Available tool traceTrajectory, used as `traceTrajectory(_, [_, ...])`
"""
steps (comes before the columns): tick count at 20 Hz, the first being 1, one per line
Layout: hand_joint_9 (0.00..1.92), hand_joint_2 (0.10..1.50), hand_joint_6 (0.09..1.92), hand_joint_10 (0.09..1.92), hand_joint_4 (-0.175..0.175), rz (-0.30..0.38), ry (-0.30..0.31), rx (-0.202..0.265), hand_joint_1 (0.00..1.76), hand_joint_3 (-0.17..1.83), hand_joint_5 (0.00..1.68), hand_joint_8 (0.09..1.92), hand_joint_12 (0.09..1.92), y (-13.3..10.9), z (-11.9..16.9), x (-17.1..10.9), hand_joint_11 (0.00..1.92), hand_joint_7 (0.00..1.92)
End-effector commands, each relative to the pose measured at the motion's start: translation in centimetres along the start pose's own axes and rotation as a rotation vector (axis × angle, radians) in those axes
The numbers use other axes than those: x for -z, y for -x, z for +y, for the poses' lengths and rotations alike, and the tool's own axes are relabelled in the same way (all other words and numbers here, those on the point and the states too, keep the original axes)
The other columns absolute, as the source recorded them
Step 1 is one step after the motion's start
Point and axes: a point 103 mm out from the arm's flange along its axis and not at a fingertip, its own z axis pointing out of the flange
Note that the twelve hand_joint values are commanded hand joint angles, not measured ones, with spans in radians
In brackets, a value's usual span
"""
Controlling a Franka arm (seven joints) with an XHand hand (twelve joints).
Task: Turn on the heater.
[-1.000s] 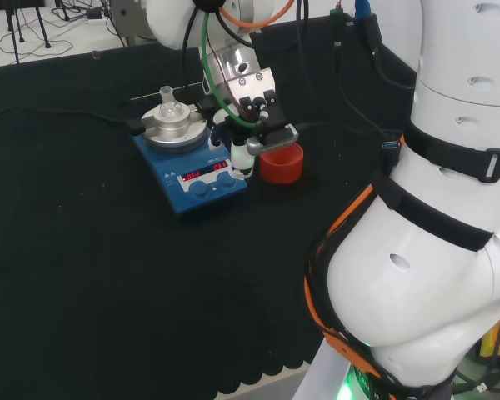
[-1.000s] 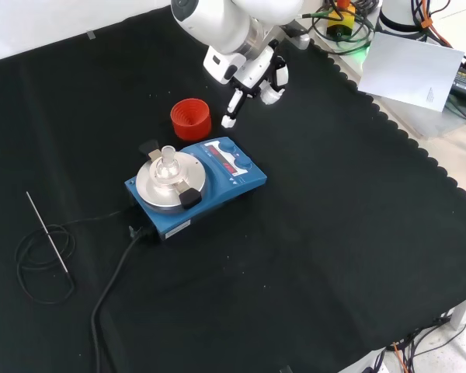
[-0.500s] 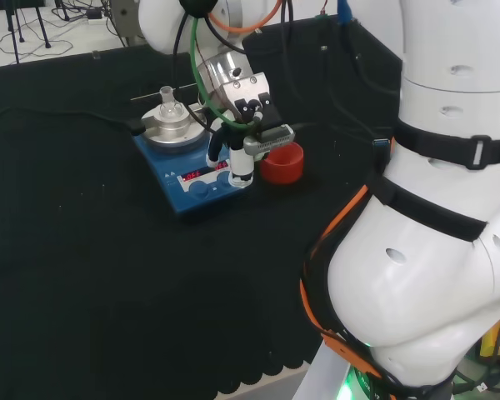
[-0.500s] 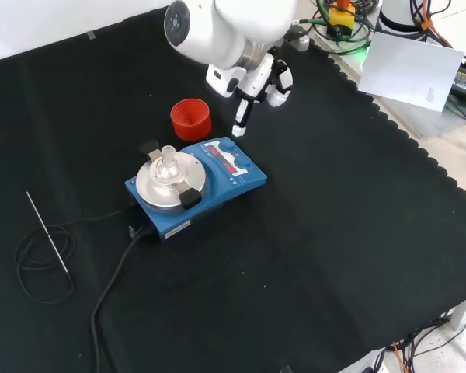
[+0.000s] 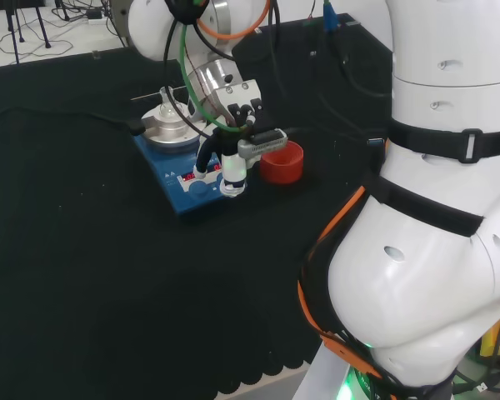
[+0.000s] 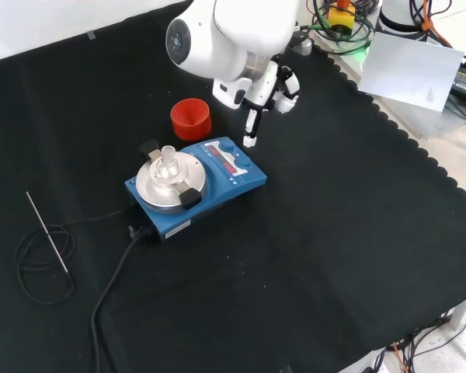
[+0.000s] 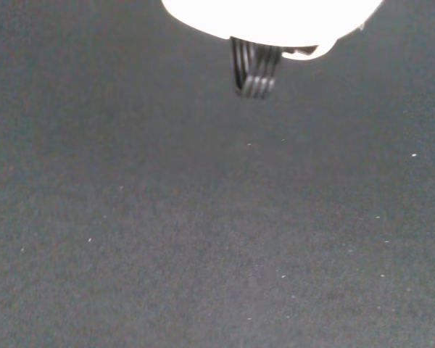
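The heater (image 5: pixel 190 177) is a blue hotplate with a round silver top, a small glass flask (image 5: pixel 167 104) on it and a lit red display on its front panel. In the front view the heater (image 6: pixel 198 183) stands mid-cloth. The hand (image 5: pixel 230 154) hangs over the panel's right end in the head view, one finger pointing straight down and the others bent. In the front view the hand (image 6: pixel 266 89) is just above the heater's upper right corner, its fingertip a little short of the panel. I cannot tell if it touches. In the wrist view a dark ribbed finger (image 7: pixel 255 72) hangs over black cloth.
A red ribbed ring (image 6: pixel 191 119) stands close behind the heater, beside the hand. A thin metal rod with a coiled cable (image 6: pixel 46 233) lies at the left. The heater's power cable (image 6: pixel 113 287) runs toward the front edge. White paper (image 6: pixel 412 70) lies off the cloth's scalloped edge.
The hand has swung from beside the red ring toward the heater's front panel and dropped lower, its pointing finger now over the panel's right end. The heater and flask have not moved.
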Motion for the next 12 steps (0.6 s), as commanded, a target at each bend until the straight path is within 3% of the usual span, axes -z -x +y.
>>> traceTrajectory(1, [1.85,0.62,0.09,1.41,-0.02,-0.012,-0.007,0.009,1.43,1.11,0.18,1.55,1.77,-0.8,0.4,-0.3,1.92,1.61])
traceTrajectory(12, [1.85,0.62,0.09,1.42,-0.017,-0.034,-0.043,-0.013,1.44,1.12,0.17,1.56,1.78,-0.3,1.8,-0.1,1.92,1.62])
